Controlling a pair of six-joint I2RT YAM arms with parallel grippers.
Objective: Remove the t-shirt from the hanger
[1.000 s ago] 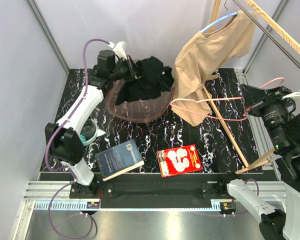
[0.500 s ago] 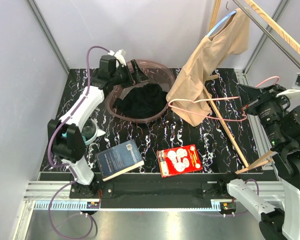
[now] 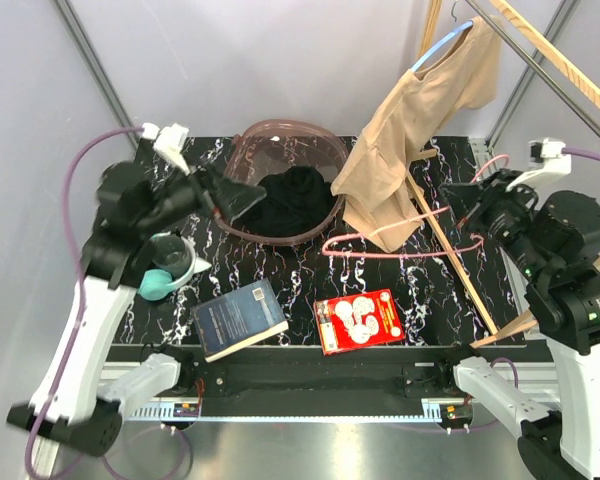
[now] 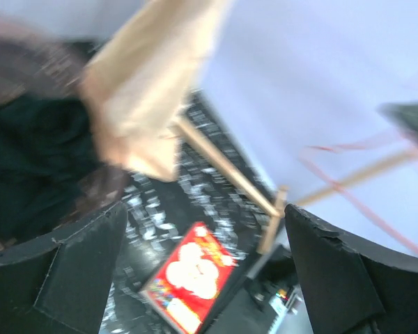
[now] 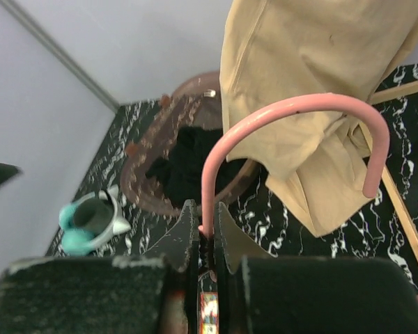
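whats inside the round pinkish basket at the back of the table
A bunched black garment lies inside the basket, covering most of its floor. Anything under the cloth is hidden, so that cannot be told.

Black t-shirt (image 3: 292,195) off hanger, crumpled inside basket (image 3: 280,128). Pink hanger (image 5: 292,103) bare, held by hook, in air. Beige t-shirt (image 3: 410,130) hangs on blue hanger (image 3: 435,50).

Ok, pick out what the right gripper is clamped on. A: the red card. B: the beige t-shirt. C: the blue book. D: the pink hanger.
D: in the right wrist view the right gripper has its jaws shut on the stem of the pink hanger, with the hanger's hook arching up above them.
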